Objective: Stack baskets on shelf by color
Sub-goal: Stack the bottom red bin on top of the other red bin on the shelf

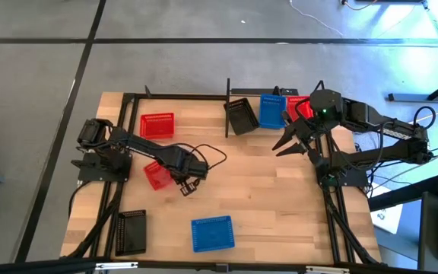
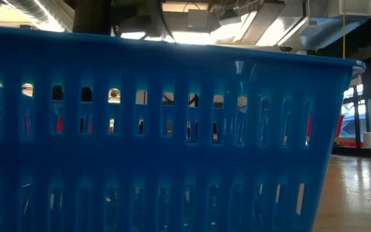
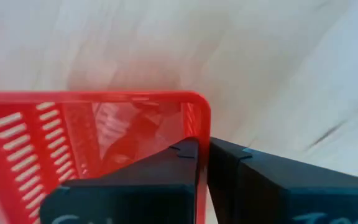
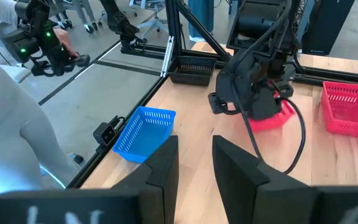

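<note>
On the wooden table point(image 1: 265, 198) sit three red baskets point(image 1: 157, 125), two blue baskets point(image 1: 212, 233), two black baskets point(image 1: 241, 116) and two arms point(image 1: 139, 146)

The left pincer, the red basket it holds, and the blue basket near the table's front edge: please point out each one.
left pincer point(image 1: 187, 181), high view, between its fingertips.
red basket point(image 3: 73, 130), left wrist view, on its slotted wall.
blue basket point(image 1: 212, 233), high view, on its floor.

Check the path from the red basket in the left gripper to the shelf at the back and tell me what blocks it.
Nothing visible blocks it. The left gripper is shut on a red basket; bare tabletop runs to the shelf. Another red basket sits there, beside the straight line.
</note>
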Controlling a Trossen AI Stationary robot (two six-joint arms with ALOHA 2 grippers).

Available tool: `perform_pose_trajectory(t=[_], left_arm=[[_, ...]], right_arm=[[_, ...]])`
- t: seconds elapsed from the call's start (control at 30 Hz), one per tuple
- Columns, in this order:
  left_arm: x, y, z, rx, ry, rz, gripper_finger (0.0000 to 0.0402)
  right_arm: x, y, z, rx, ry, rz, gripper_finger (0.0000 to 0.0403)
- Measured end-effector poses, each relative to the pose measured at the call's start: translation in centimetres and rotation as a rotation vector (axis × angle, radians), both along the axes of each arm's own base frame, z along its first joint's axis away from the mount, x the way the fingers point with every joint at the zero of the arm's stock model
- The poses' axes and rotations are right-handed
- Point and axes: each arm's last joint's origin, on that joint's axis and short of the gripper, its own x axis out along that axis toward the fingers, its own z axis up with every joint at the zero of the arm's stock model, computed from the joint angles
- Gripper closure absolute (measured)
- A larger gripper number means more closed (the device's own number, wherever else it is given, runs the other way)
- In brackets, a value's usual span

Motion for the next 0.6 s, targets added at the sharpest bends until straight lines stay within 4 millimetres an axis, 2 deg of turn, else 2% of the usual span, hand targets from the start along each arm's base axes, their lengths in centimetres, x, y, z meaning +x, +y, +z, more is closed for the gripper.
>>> perform_pose_trajectory(t=[0.13,0.4,0.5,0.6], left_arm=[[1.1,-0.1,0.6,0.003,-0.079,-0.211,0.0399],[3.4,-0.8,4.4,0.159,-0.196,-1.018,0.04],[3.8,-1.0,4.7,0.232,-0.217,-1.252,0.0401],[4.4,-1.2,4.5,0.33,-0.212,-1.412,0.0401]], right_arm=[[0.0,0.0,0.0,-0.002,0.0,-0.003,0.0307],[0.1,-0.3,-0.1,-0.048,0.016,-0.095,0.0307],[0.1,-0.3,-0.1,-0.046,0.019,-0.101,0.0307],[0.1,-0.3,-0.1,-0.023,0.03,-0.114,0.0307]])
